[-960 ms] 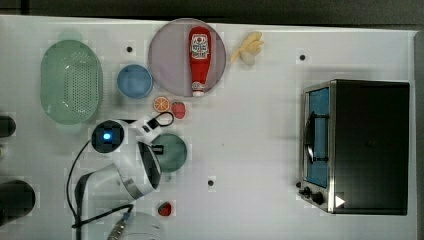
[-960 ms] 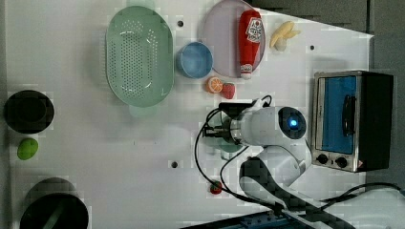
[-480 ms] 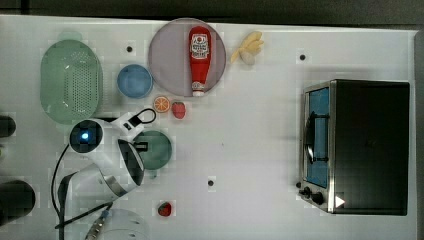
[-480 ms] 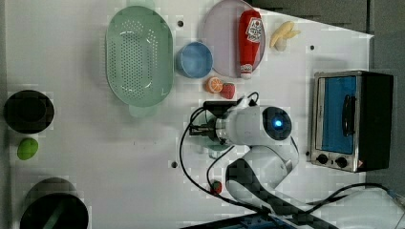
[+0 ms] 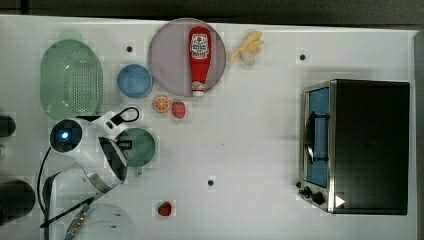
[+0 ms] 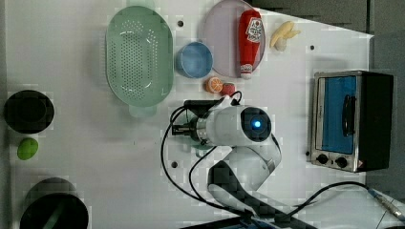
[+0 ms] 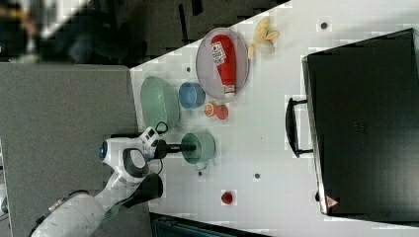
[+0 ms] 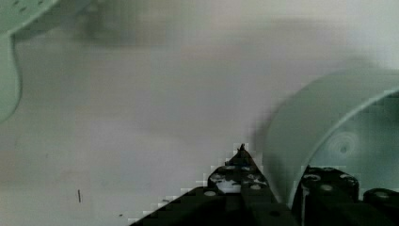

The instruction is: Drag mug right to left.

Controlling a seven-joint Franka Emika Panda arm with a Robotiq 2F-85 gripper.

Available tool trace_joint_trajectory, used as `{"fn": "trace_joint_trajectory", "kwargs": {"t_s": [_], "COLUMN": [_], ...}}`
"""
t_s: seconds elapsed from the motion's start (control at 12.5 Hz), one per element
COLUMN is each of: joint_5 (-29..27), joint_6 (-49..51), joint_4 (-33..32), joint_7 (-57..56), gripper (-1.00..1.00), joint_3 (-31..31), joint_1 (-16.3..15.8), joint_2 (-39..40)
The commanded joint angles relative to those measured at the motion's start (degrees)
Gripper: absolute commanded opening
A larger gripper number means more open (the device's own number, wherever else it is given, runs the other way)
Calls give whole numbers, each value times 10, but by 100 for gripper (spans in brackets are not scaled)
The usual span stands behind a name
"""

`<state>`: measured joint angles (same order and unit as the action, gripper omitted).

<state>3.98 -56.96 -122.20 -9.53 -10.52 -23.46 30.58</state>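
The claw [image 8: 277, 181], nearly closed, pinches the mug [image 5: 137, 146] wall; rigid, light, likely slides easily if held by the rim.

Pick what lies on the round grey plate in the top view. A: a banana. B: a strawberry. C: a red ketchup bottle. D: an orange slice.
C: the red ketchup bottle lies lengthwise on the plate, while the orange slice sits on the table just off the plate's rim.
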Motion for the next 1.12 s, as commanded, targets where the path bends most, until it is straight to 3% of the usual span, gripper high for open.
{"fn": "trace_joint_trajectory", "kwargs": {"t_s": [0.08,0.64,0.88,1.12], "joint_5": [0,-1,-1,-21], "joint_6": [-3,-4,10,106], "joint_4": [18,60,63,63], "joint_7": [46,108,109,112], "gripper": [-62,-57,8,76], "joint_3": [2,-3,4,10], "joint_1": [-30,-51,-46,-23], "joint_2": [-4,22,6,-77]}}
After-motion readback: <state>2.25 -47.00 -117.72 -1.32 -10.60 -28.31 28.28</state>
